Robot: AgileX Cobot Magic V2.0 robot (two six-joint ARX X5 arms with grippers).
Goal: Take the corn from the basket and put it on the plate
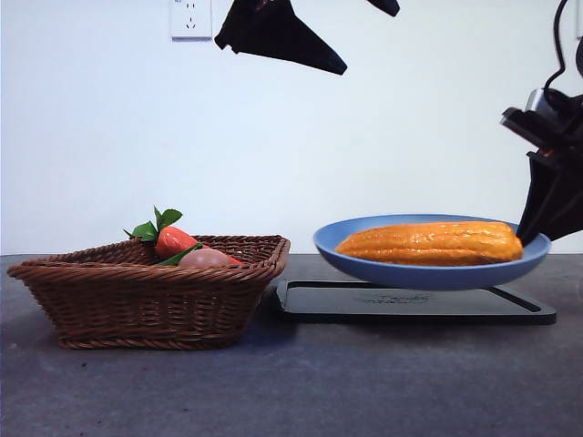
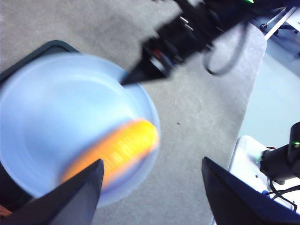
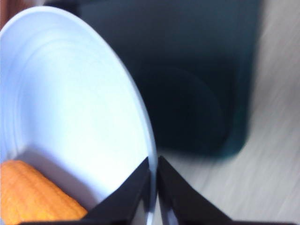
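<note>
Motion-blurred in the left wrist view: plate [image 2: 61, 117] and corn [image 2: 115, 152], one end of it behind a jaw. Cut off at the right wrist picture's edge: corn [image 3: 33, 194]. Half sunk behind the basket [image 1: 146, 296] rim: carrot-like piece [image 1: 175, 241], possibly touching the pinkish piece [image 1: 205, 259].

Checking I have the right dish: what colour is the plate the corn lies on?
Light blue, plain and unpatterned; the plate shows best in the front view.

One corn [image 1: 428, 243] lies on one plate [image 1: 364, 259], above one black tray [image 1: 410, 305]. One basket [image 1: 146, 296] holds one carrot-like piece [image 1: 173, 240] and one round pinkish-tan piece [image 1: 204, 258]. Two tools show: left tool [image 2: 150, 192] and right tool [image 3: 153, 197].
</note>
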